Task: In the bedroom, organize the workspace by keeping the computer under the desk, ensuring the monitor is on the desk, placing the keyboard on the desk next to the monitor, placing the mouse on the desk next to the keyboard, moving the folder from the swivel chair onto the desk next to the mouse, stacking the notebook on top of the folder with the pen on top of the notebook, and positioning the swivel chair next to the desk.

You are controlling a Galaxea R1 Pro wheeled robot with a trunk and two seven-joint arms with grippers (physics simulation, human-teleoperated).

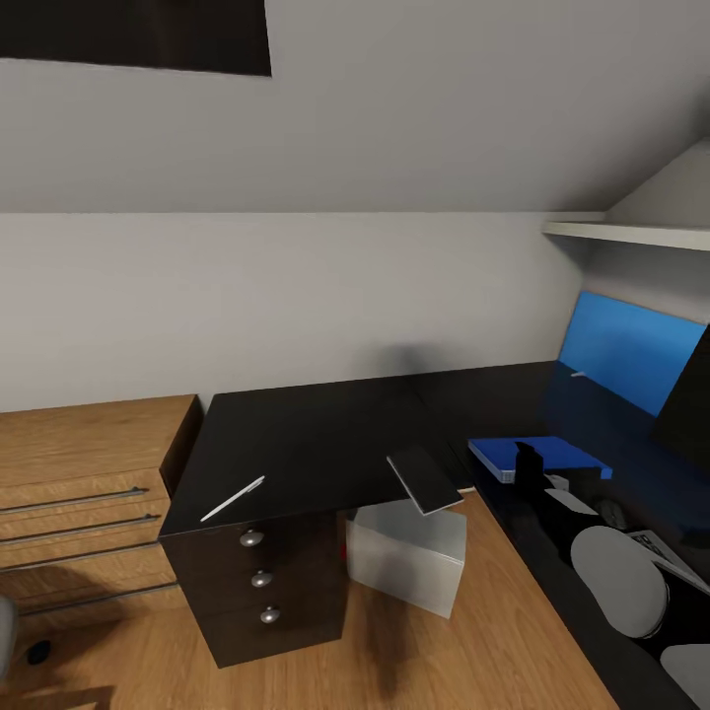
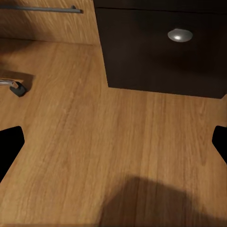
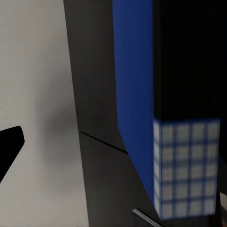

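Note:
The black desk (image 1: 316, 434) carries the white pen (image 1: 232, 498) near its front edge. The dark notebook (image 1: 424, 480) overhangs the inner corner. The blue folder (image 1: 552, 454) is tilted over the desk's right wing, and my right gripper (image 1: 530, 461) stands at its near edge. Its one visible finger (image 3: 9, 142) sits wide, so it is open and holds nothing. The white computer (image 1: 409, 552) stands on the floor under the desk. The monitor (image 1: 690, 404) is cut by the right edge. My left gripper (image 2: 113, 146) hangs open over the wood floor. The mouse shows beside the keyboard.
A light wooden drawer chest (image 1: 79, 493) adjoins the desk's left end. The black drawer unit (image 1: 266, 582) has silver knobs (image 2: 179, 34). A swivel chair caster (image 1: 39, 651) shows at the lower left, also in the left wrist view as the caster (image 2: 16, 87). Behind the desk are a blue back panel (image 1: 631, 350) and a white shelf (image 1: 631, 234).

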